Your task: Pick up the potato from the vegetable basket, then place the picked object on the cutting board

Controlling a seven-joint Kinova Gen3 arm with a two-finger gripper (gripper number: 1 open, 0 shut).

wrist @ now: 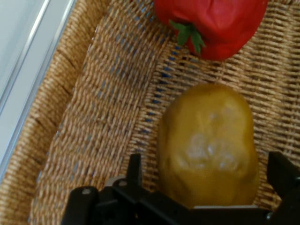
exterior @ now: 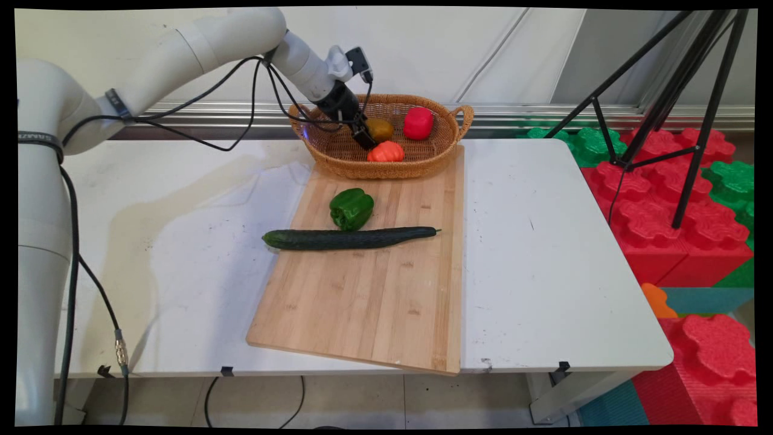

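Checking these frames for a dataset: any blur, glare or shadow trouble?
Main view: sharp, with a soft shadow on the table left of the cutting board. Hand view: slightly soft close-up, a dull sheen on the potato, gripper dark at the bottom.

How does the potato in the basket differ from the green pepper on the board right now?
The potato is dull yellow-brown and smooth; the green pepper is glossy green and lobed. The potato lies inside the wicker basket; the pepper sits on the cutting board, touching the cucumber. The open gripper straddles the potato; the pepper has nothing around it. Both are rounded.
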